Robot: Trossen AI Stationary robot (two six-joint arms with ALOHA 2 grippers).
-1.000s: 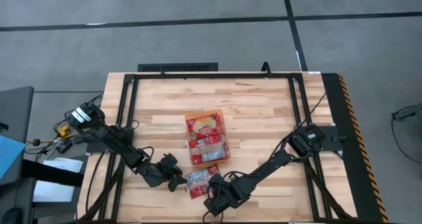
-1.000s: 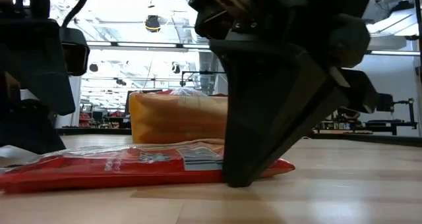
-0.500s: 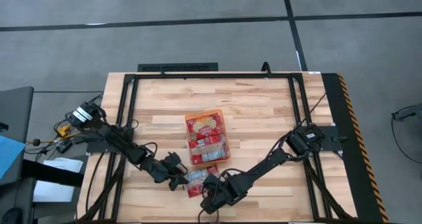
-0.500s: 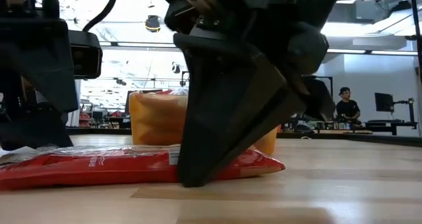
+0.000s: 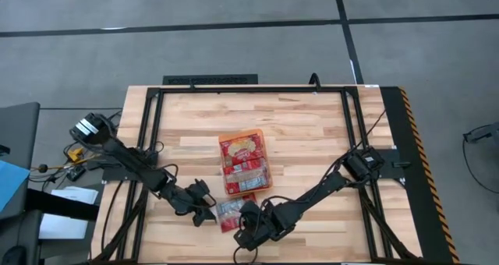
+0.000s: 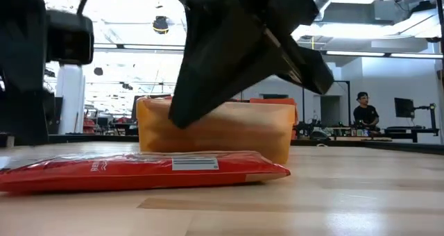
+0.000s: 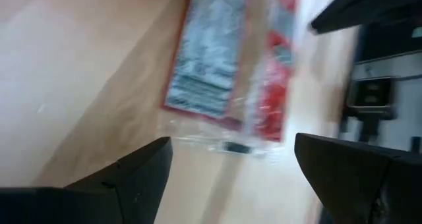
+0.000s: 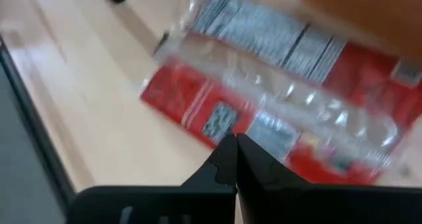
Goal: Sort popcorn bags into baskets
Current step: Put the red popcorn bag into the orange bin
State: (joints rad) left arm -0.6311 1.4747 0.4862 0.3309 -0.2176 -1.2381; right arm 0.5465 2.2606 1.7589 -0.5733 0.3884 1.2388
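Wooden bench, workshop hall beyond; a person stands far behind. Orange basket sits mid-bench with popcorn bags inside. One loose popcorn bag lies flat on the boards between the two hands, grey-blue printed face up. Left hand, fingers spread wide apart, sits just beside the packet's edge and grips nothing. Right hand, fingertips pressed together and empty, hangs just over the packet's opposite edge, basket beyond it.
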